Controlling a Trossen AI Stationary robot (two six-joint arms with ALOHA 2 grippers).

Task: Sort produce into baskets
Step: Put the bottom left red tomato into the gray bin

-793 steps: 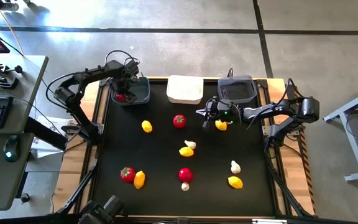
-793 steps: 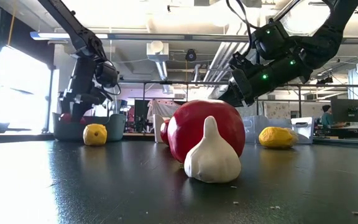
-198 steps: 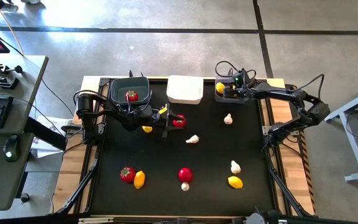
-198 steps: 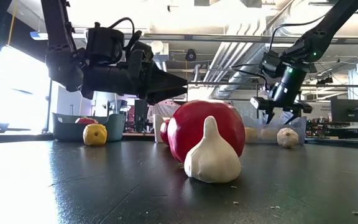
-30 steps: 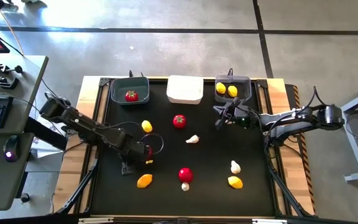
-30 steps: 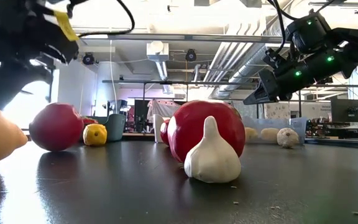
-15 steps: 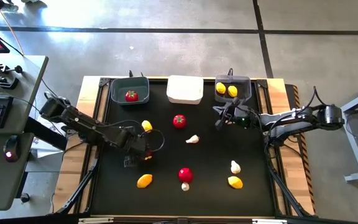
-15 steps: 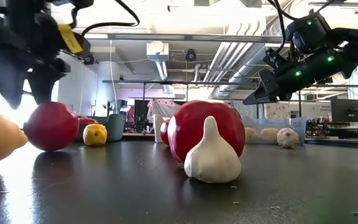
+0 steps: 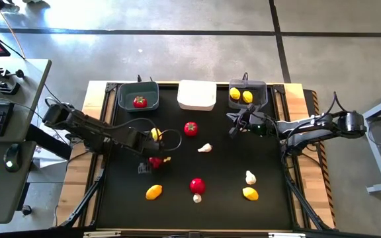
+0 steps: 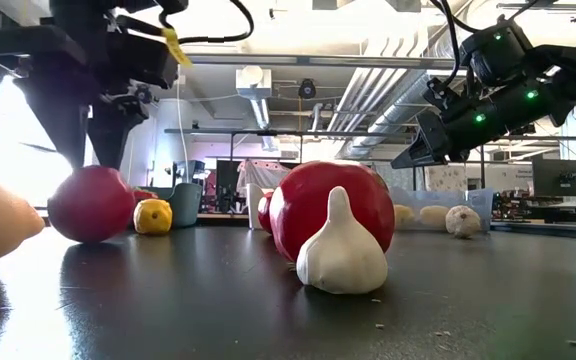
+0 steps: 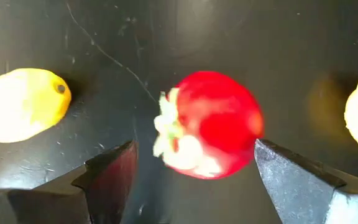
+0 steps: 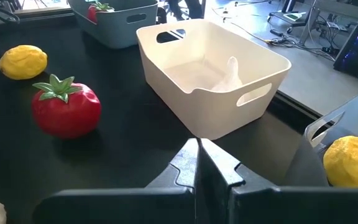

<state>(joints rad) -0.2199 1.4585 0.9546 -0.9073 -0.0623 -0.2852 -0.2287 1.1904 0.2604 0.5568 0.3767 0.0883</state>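
The left gripper (image 9: 154, 160), now over the mat's left part with its fingers spread around a tomato (image 11: 211, 124), looks about to grasp it; the right gripper (image 12: 197, 163) waits clenched.

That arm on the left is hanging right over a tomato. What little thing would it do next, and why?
Probably close its fingers. The left end effector is open, with the tomato lying between its two fingers on the table, not yet gripped. Once held, it could go to the grey basket that already has a tomato in it. The right end effector waits, shut, near the lemon basket.
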